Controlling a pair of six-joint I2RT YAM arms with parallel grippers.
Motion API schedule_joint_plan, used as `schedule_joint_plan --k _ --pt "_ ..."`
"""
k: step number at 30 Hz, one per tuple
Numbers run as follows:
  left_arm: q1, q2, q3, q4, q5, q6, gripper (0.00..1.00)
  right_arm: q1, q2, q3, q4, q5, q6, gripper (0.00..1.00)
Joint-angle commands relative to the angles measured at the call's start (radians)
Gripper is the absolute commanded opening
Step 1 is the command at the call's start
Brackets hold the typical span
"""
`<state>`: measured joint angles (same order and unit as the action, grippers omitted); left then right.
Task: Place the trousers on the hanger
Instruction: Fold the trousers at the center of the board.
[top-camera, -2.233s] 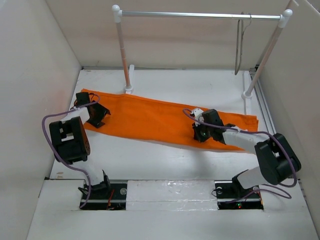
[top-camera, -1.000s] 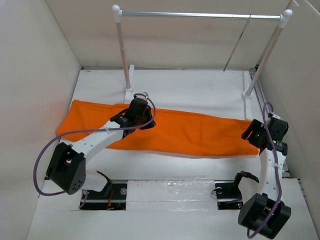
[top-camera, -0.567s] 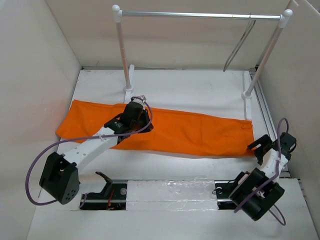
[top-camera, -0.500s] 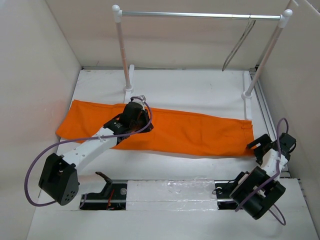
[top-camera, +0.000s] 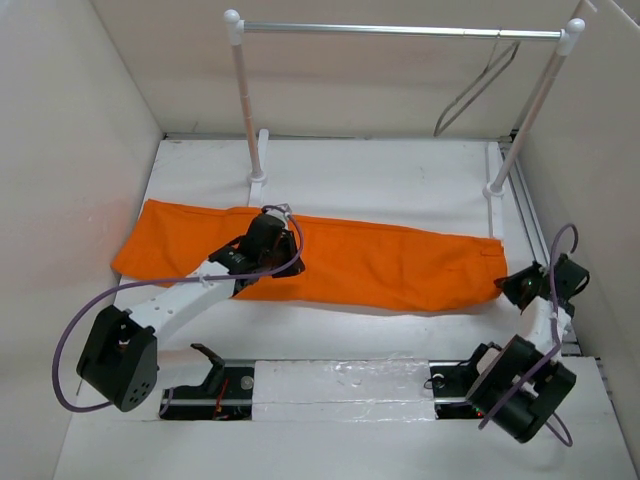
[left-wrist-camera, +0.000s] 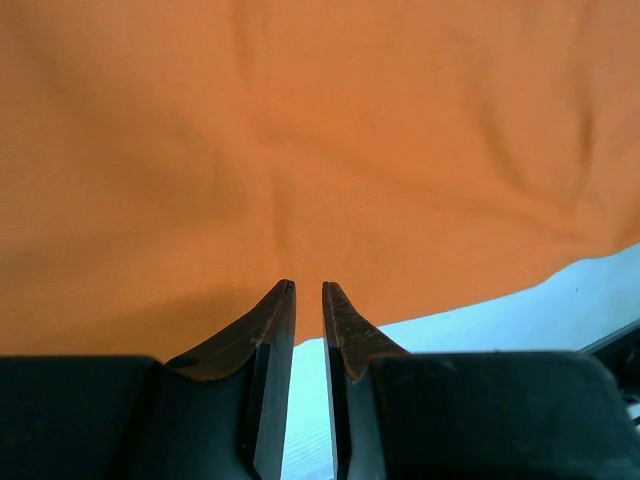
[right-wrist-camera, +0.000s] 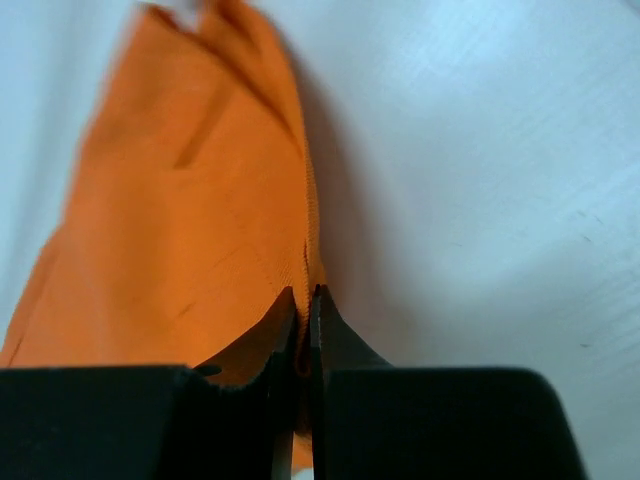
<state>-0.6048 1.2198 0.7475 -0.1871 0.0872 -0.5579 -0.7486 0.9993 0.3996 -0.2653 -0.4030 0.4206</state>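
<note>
- Trousers (top-camera: 390, 262): bright orange cloth, laid flat as one long band across the white table (top-camera: 380, 175), running from the left wall side to the right side. The surface is seen smooth, with only faint creases.
- In the left wrist view the trousers (left-wrist-camera: 320, 140) fill the upper frame; a soft crease is seen running down to the fingertips.
- In the right wrist view the trousers (right-wrist-camera: 190, 240) are seen narrowing away from the camera, with a stitched edge along the right side.
- Left gripper (top-camera: 270, 244) (left-wrist-camera: 305, 290): held above the near edge of the cloth, left of centre, fingers slightly apart and not touching it.
- Right gripper (top-camera: 518, 287) (right-wrist-camera: 303, 293): fingers pinched on the right end's edge.
- Hanger (top-camera: 466, 97): hung tilted from the right end of the silver rail (top-camera: 400, 30), well apart from the trousers.
</note>
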Motion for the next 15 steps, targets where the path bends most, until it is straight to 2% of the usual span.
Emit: schedule_joint_plan --k 1,5,7,11,12,15 --pt "0.002 -0.006 -0.040 0.029 0.054 -0.030 0.14 0.113 -0.132 0.220 -0.043 0.007 -0.005 0.00" --pt "0.002 0.003 -0.071 0.058 0.058 -0.045 0.13 0.227 -0.157 0.464 -0.162 0.103 -0.101 0.00" --pt "-0.013 0.018 -0.066 0.069 0.071 -0.048 0.13 0.262 -0.148 0.606 -0.283 0.182 -0.183 0.00" --pt "-0.139 0.118 0.012 0.081 0.019 -0.082 0.13 0.273 -0.191 0.744 -0.383 0.251 -0.250 0.00" --pt "-0.198 0.136 0.030 0.083 0.016 -0.091 0.13 0.273 -0.200 0.764 -0.403 0.253 -0.262 0.00" --pt "-0.288 0.190 0.104 0.089 -0.012 -0.111 0.12 0.282 -0.205 0.838 -0.466 0.230 -0.312 0.00"
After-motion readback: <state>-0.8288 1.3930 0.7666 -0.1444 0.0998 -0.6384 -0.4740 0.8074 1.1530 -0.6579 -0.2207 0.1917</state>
